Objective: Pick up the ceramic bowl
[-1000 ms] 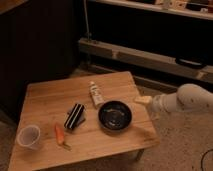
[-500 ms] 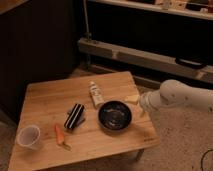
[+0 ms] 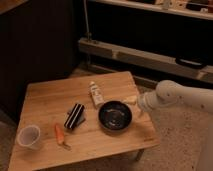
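The ceramic bowl [image 3: 115, 116] is round, shallow and glossy black. It rests on the wooden table [image 3: 47, 95], toward the right front. My gripper [image 3: 133, 104] hovers just beyond the bowl's right rim, at the end of a white arm [image 3: 175, 97] that reaches in from the right. Pale fingers [image 3: 130, 99] point left toward the bowl. They stand open with nothing between them and do not touch the bowl.
A white tube [image 3: 94, 93] lies just behind the bowl. To its left are a black striped packet [image 3: 75, 116], an orange item [image 3: 60, 135] and a translucent cup [image 3: 28, 136]. Dark shelving with a metal rail [image 3: 150, 55] runs behind the table.
The arm has moved left, bringing the gripper from off the table's right edge to beside the bowl's right rim. The objects on the table have not moved.
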You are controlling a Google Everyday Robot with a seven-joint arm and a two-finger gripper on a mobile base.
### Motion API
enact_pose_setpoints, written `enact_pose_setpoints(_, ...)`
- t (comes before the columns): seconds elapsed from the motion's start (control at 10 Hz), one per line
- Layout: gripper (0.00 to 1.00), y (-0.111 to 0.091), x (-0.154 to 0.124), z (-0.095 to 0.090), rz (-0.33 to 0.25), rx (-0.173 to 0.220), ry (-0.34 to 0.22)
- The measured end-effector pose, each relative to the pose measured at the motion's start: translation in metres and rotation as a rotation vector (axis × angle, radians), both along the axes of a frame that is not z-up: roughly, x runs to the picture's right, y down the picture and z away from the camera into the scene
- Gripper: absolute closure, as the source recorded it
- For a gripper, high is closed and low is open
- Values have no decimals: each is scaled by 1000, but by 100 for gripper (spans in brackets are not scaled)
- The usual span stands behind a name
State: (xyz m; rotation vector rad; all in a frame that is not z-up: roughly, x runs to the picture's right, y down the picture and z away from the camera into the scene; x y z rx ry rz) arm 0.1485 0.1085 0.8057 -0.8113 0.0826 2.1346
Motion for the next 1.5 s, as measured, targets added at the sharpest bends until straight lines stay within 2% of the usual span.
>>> enact_pose_setpoints(0.7,24,9,-5,-2,2,24,-74)
enact_pose_setpoints(1.5,24,13,-33,11,-34,24,-120)
